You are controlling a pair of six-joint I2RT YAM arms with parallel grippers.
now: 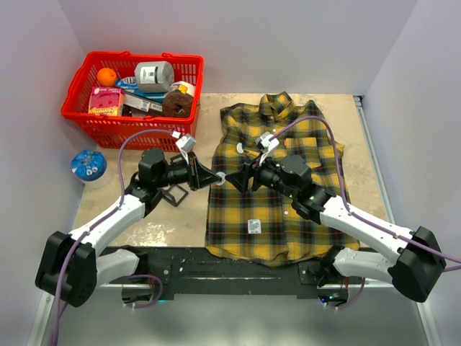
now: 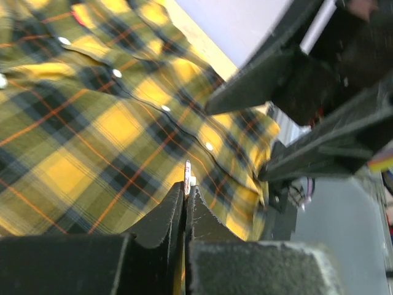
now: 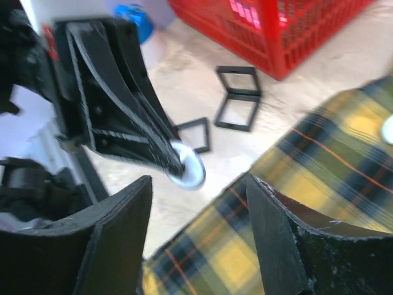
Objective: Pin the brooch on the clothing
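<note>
The brooch (image 1: 222,176) is a small round white disc, held above the left edge of the clothing (image 1: 245,209), a yellow-and-dark plaid shirt lying flat on the table. My left gripper (image 1: 214,176) is shut on the brooch, which shows edge-on at its fingertips (image 2: 186,177) in the left wrist view. My right gripper (image 1: 236,177) faces it from the right, open, with its fingers (image 3: 123,215) on either side of the brooch (image 3: 188,165) and a little short of it. The plaid shirt (image 3: 331,160) lies under the right finger.
A red basket (image 1: 108,130) of groceries stands at the back left. In front of it on the table lie a blue round lid (image 1: 88,166) and black open frames (image 1: 173,194). The table's right edge has a metal rail (image 1: 371,144).
</note>
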